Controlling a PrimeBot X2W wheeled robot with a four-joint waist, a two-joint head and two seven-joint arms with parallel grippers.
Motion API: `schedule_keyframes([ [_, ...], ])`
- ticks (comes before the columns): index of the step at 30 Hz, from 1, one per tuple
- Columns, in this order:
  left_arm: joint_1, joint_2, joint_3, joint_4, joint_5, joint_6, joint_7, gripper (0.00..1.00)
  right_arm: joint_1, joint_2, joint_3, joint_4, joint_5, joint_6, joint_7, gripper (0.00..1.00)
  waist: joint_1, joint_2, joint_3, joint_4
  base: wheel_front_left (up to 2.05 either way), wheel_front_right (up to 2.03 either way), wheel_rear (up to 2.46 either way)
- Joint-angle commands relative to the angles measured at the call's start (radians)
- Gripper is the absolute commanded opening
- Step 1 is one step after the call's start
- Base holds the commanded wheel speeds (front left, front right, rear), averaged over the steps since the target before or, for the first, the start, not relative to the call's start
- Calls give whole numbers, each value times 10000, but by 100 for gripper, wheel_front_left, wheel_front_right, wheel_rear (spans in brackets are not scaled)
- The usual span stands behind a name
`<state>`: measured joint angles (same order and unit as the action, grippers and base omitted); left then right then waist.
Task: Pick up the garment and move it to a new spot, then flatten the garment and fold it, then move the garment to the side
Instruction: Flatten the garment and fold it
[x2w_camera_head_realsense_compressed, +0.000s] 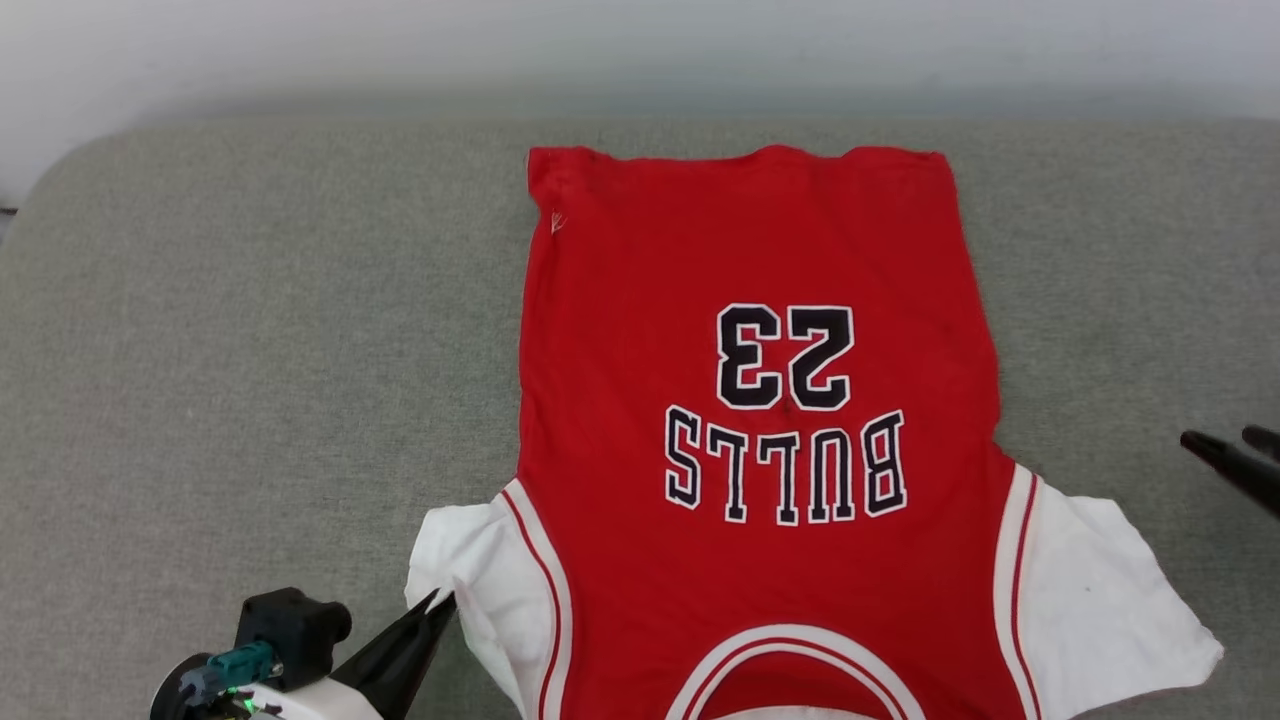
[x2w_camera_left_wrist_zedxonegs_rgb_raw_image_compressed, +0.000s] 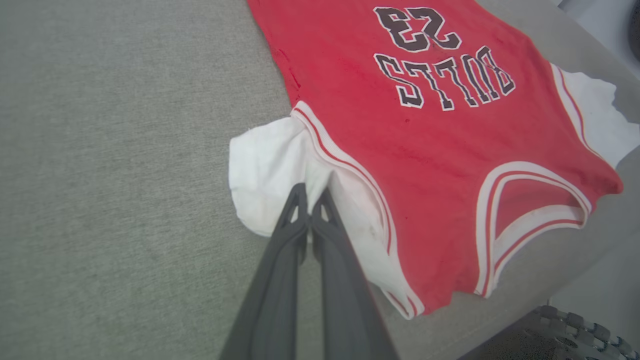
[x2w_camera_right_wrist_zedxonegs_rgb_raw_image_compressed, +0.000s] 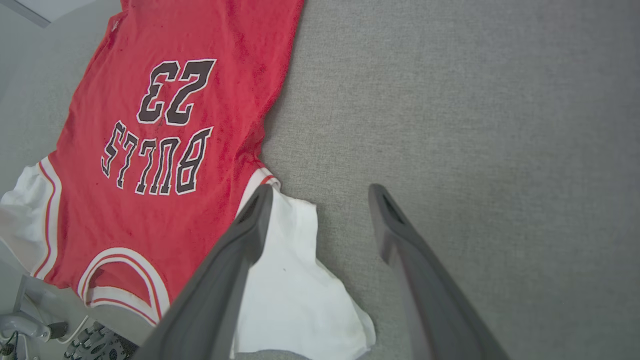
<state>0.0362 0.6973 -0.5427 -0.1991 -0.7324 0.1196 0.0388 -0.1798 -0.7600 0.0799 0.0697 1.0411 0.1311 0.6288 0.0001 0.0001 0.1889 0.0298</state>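
Left tool (x2w_camera_left_wrist_zedxonegs_rgb_raw_image_compressed: 311, 200) narrow at the garment's (x2w_camera_head_realsense_compressed: 760, 250) white sleeve (x2w_camera_left_wrist_zedxonegs_rgb_raw_image_compressed: 260, 160); pinch unclear. Right tool (x2w_camera_right_wrist_zedxonegs_rgb_raw_image_compressed: 320, 192) wide, holding nothing. Pull one-sided and you risk skewing and bunching it.

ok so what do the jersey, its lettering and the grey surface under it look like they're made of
The garment: soft matte knit, probably cotton or polyester; it wrinkles and lies limp. The lettering: sewn-on or printed patches with crisp white outlines; can't tell which. The grey surface: woven, upholstery-like fabric, matte, with a fine visible weave and a rounded corner.
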Motion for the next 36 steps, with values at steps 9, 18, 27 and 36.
schedule_keyframes([
  [9,-799,225,-342,-2450,298,321,1406,0,-3780,1563,-1169,33,-2128,-8,4001,100,-1,-1,2266,1684,0,0,0],
  [18,-1642,-19,-862,-3343,904,135,1935,0,-6591,2493,-2333,1201,-4897,-6,6262,100,-1,-1,3522,2875,0,0,0],
  [27,-2210,-491,-1176,-3157,1116,-123,1776,0,-8142,2366,-2583,1864,-7087,-6,7012,100,-1,-1,4219,3539,0,0,0],
  [36,-2393,-745,-1242,-2883,1136,-196,1577,0,-7889,2422,-2455,2325,-7705,-6,7210,100,-1,-1,4424,3788,0,0,0],
])
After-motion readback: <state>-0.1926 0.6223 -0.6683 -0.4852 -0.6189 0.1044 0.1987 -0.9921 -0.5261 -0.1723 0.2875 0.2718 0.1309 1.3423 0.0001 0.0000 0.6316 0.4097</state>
